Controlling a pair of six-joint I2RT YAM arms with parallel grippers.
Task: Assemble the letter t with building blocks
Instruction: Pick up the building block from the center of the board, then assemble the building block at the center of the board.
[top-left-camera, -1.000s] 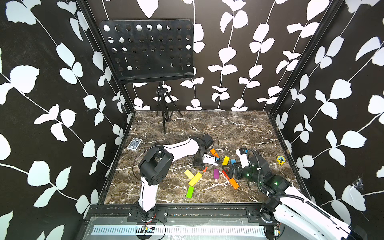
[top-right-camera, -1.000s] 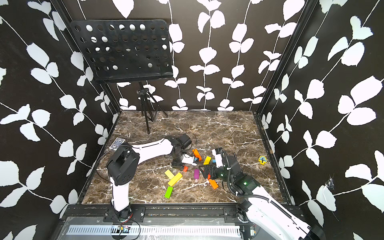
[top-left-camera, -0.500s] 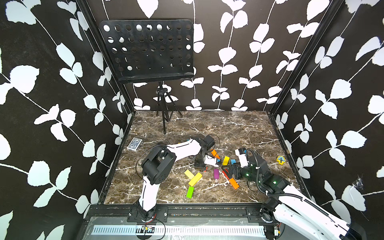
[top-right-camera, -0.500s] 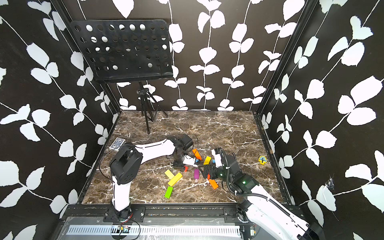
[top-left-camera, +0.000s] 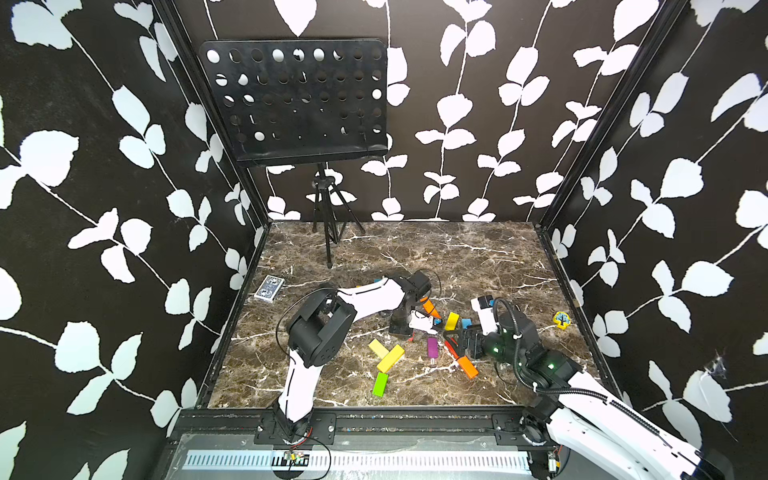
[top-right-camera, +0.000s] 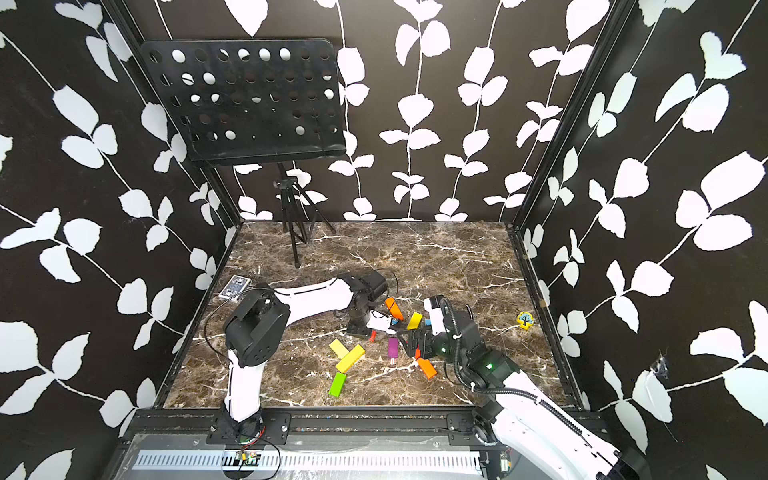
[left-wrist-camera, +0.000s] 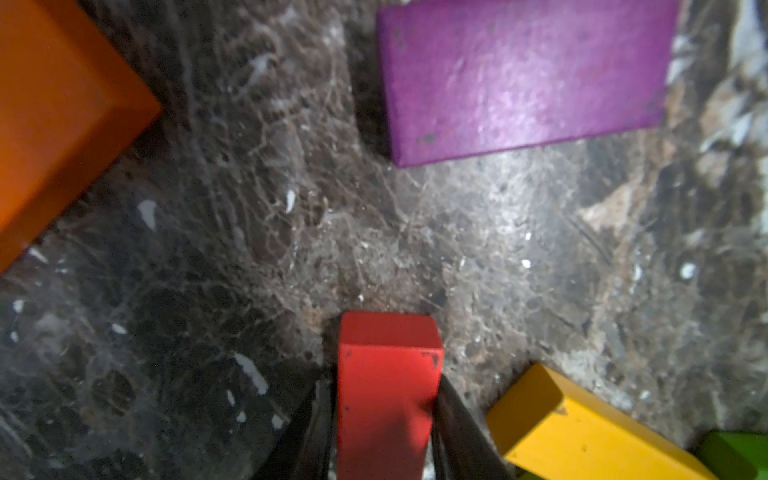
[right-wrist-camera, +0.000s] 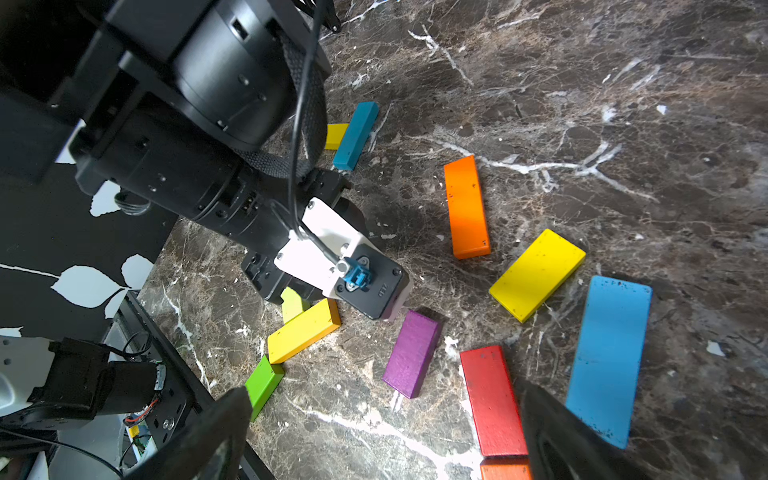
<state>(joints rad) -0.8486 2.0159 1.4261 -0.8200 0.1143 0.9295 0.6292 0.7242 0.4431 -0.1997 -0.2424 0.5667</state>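
In the left wrist view my left gripper (left-wrist-camera: 388, 386) is shut on a red block (left-wrist-camera: 388, 374), one dark finger pressed to each side, low over the marble. Beyond it lie a purple block (left-wrist-camera: 519, 79), an orange block (left-wrist-camera: 54, 124) and a yellow block (left-wrist-camera: 582, 432). In a top view the held red block (top-left-camera: 410, 338) peeks out under the left wrist. My right gripper (right-wrist-camera: 386, 436) stands open above a red block (right-wrist-camera: 492, 399) lying flat, with a blue block (right-wrist-camera: 607, 357) beside it. Yellow (top-left-camera: 390, 358), pale yellow (top-left-camera: 377, 347) and lime green (top-left-camera: 380, 383) blocks lie near the front.
A black music stand (top-left-camera: 295, 99) on a tripod stands at the back left. A blue-patterned card box (top-left-camera: 269, 287) lies by the left wall and a yellow tree token (top-left-camera: 561, 320) by the right wall. A teal block (right-wrist-camera: 355, 135) lies behind the left arm.
My left gripper has narrowed onto the red block. The left arm's elbow has shifted slightly right. The right arm has hardly moved.
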